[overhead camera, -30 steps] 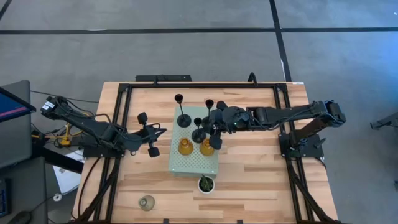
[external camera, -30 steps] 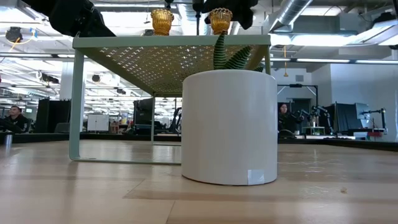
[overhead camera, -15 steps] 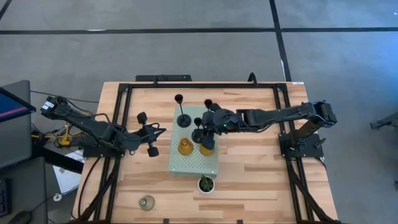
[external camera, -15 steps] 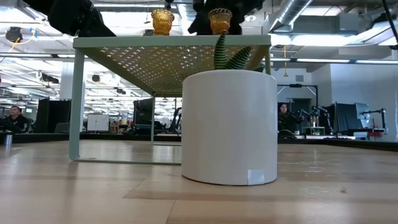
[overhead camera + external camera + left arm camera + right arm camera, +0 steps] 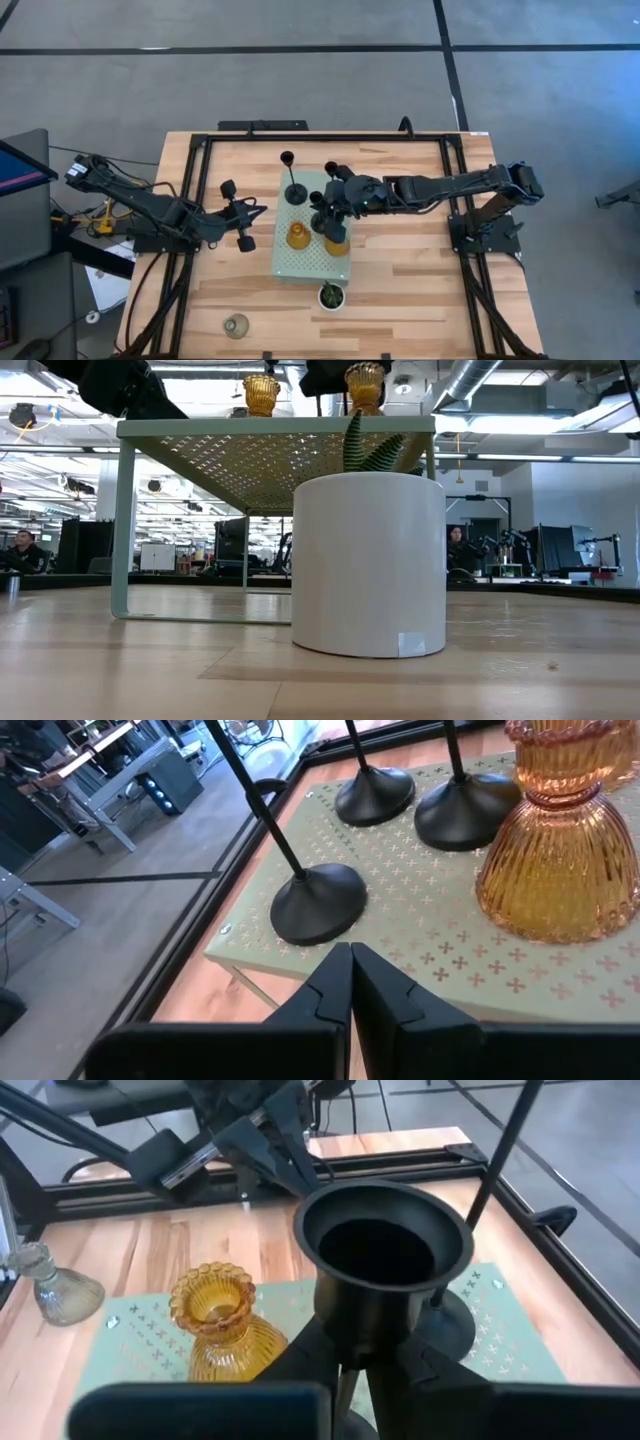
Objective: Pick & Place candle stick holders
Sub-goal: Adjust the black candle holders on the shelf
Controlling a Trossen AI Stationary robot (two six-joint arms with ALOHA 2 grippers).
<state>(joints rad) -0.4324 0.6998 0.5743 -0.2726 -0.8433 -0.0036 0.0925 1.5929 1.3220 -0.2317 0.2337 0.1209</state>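
Change is nearly all on the right. The left end effector lies where it lay a second ago, over the table's left half just beside the board. Its fingers are pressed together on nothing (the left wrist view shows the tips meeting).

On the board, the right amber holder has shifted slightly toward the plant. In the low view it now shows further right than it did half a second ago. The left amber holder has not moved.

The right end effector has reached further left over the board since a second ago. It is clamped on the stem of a black holder just under the cup, and that holder stands upright.

A second black holder stands at the board's far left corner. A third stem rises just behind the gripped cup. The clear holder sits alone on the table's near left, well apart from the board. In the low view the plant's white pot fills the middle and hides most of what is behind it (the amber tops clear the board's edge).
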